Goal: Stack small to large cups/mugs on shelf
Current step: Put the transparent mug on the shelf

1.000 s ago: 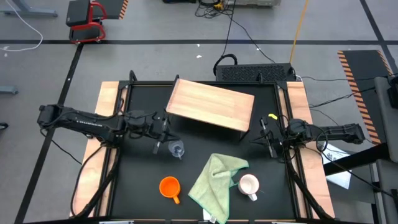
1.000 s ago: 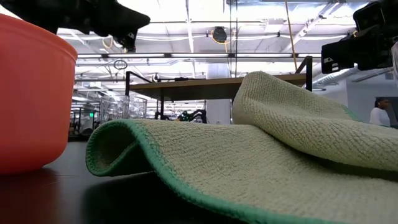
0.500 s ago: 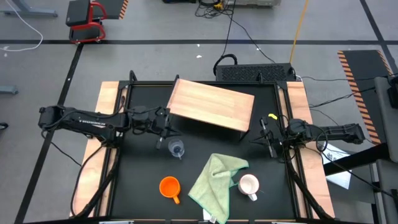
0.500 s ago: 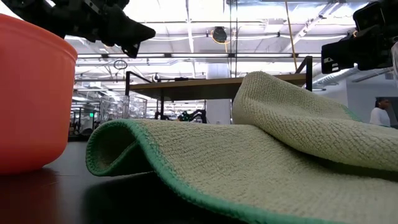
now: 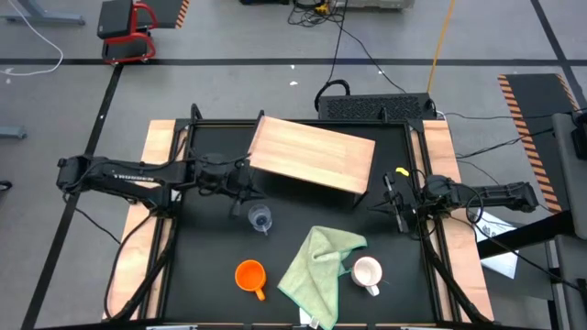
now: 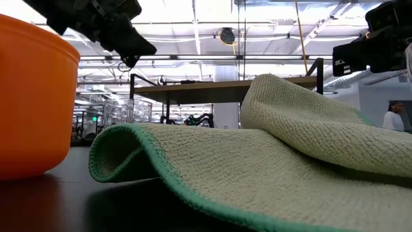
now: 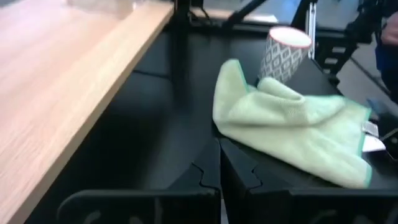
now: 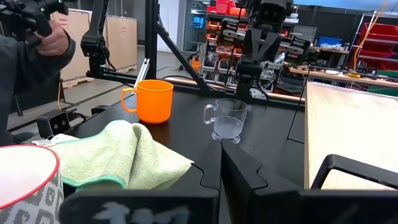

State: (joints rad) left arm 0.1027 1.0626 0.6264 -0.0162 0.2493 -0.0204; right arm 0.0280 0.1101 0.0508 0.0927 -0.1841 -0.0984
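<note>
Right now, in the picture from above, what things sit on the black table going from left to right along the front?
Orange mug → light green cloth → white mug.

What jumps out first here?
The wood shelf sits bare at the table's back. A green cloth lies crumpled at the front between the orange mug and white mug. The left hand hovers, shut, beside the glass cup.

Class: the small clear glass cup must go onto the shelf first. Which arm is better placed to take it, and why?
Left, probably. The left gripper hangs just beside the glass cup, fingers shut. The right gripper waits near the table's right edge, beyond the green cloth. The shelf is bare.
</note>
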